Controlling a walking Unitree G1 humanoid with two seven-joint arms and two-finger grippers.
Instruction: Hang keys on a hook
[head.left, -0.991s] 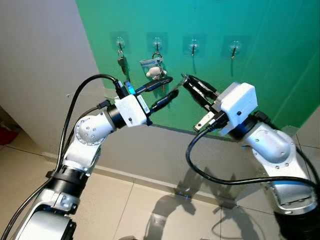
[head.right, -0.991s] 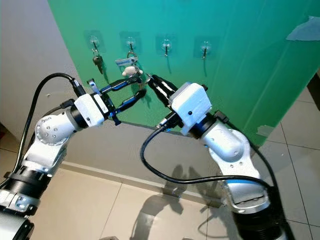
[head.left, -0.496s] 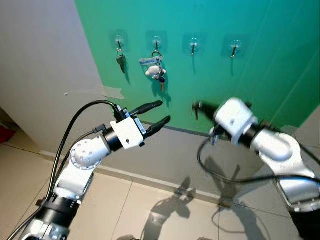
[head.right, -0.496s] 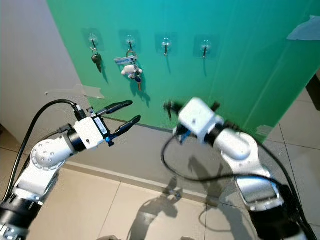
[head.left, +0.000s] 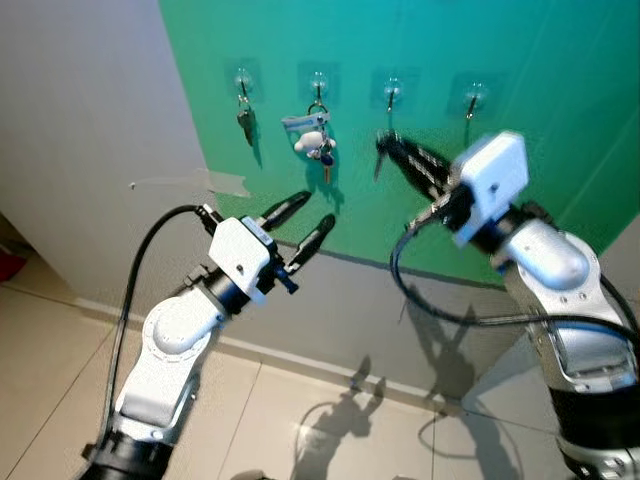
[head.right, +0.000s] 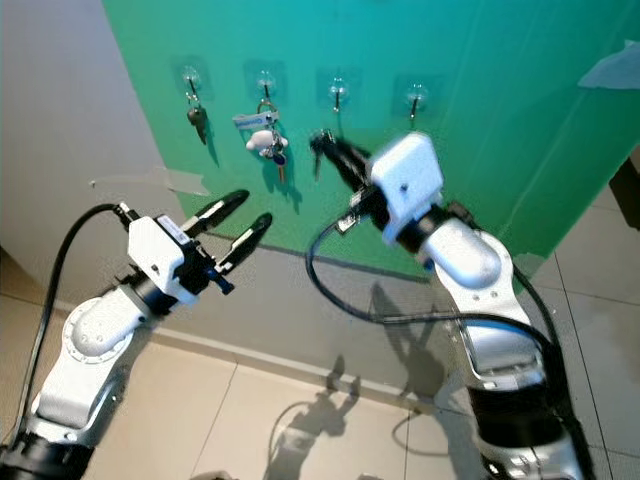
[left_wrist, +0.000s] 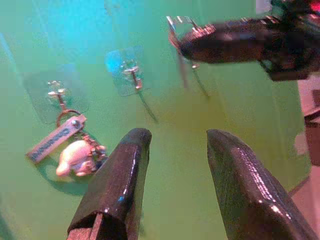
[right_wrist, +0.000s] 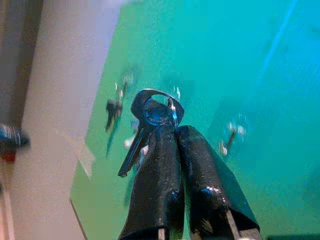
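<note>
1. Bkgd: a green panel leans against a grey-white wall, over a beige tiled floor. A strip of tape sits where the panel's edge meets the wall.
2. Four clear stick-on hooks run in a row near the panel's top: far-left hook, second hook, third hook, fourth hook.
3. Right arm is raised twd the panel, white wrist box near the fourth hook. Right gripper has its black fingers clenched together on a key. Wrist view: the key's dark round bow w/ metal ring sticks out past the fingertips and its blade hangs down beside them. The key is up in front of the panel, just below and beside the third hook; touching or not, can't tell.
4. Left arm sits lower, elbow bent, pointing up at the panel. Left gripper has its jaws spread apart, nothing btwn them, below the second hook and well short of the panel.
5. Second hook carries a keyring bunch: a pale tag, a white charm, a small dark key beneath.
6. Far-left hook holds one dark key, hanging straight down.
7. Fourth hook is bare.
8. Arm shadows fall on the floor and the lower wall.
</note>
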